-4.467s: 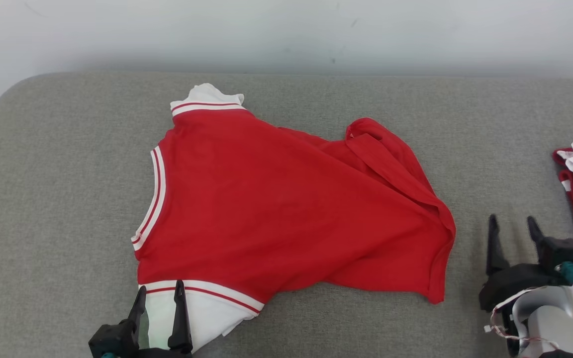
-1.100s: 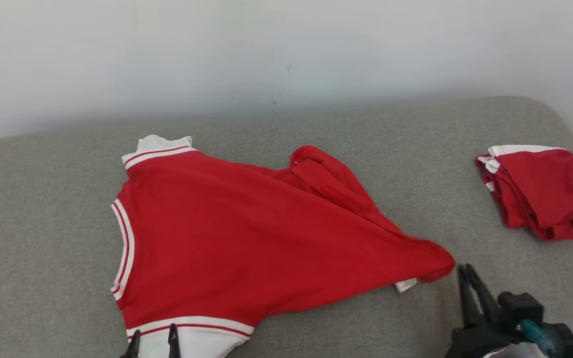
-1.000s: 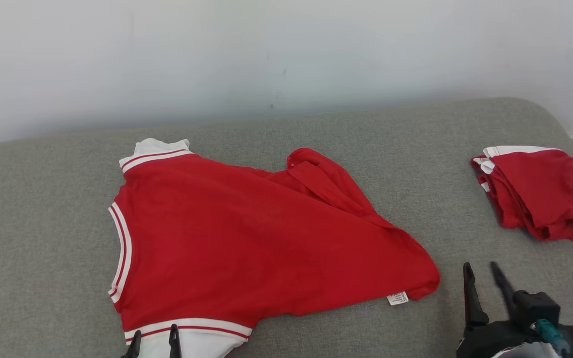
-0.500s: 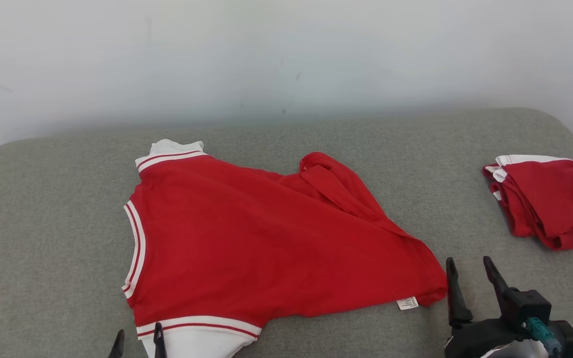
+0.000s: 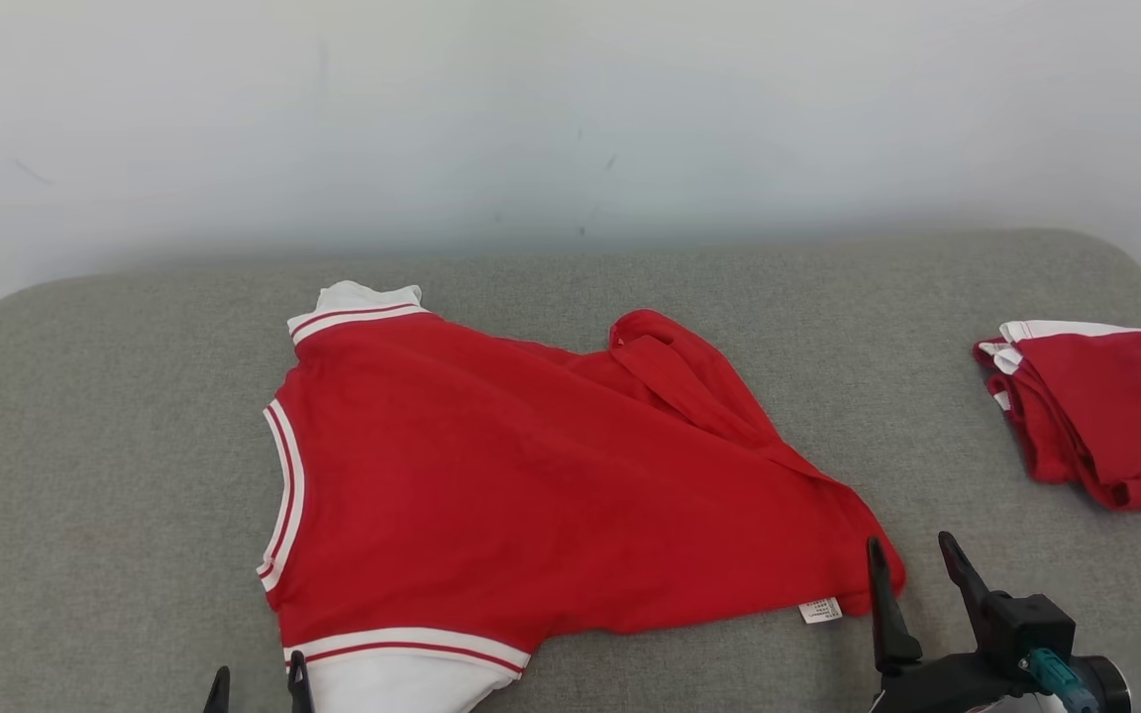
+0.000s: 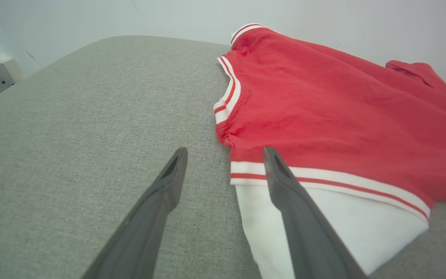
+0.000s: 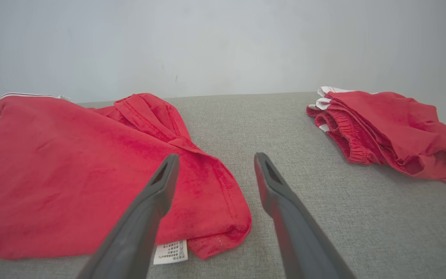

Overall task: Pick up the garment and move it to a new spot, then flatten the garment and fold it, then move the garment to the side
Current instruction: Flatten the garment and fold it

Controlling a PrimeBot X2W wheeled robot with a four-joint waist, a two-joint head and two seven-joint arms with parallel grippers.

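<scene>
Head view: shows garment spread at middle of pad, far corner bunched; judged mid-flattening, with folding and side-move undone. Left wrist view: finds left gripper wide, empty, at pad's front. Right wrist view: likewise right gripper.

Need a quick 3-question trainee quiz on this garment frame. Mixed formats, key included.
1. True or false: the right gripper has its jaws shut on the red garment.
2. Fill in: in the head view, the folded red pile lies to the garment's ____.
3. The white care label lies nearest: A the garment's far edge, B the garment's corner by the right gripper, C the folded red pile.
Key: 1 false, its jaws are open and empty beside the garment; 2 right; 3 B.
</scene>
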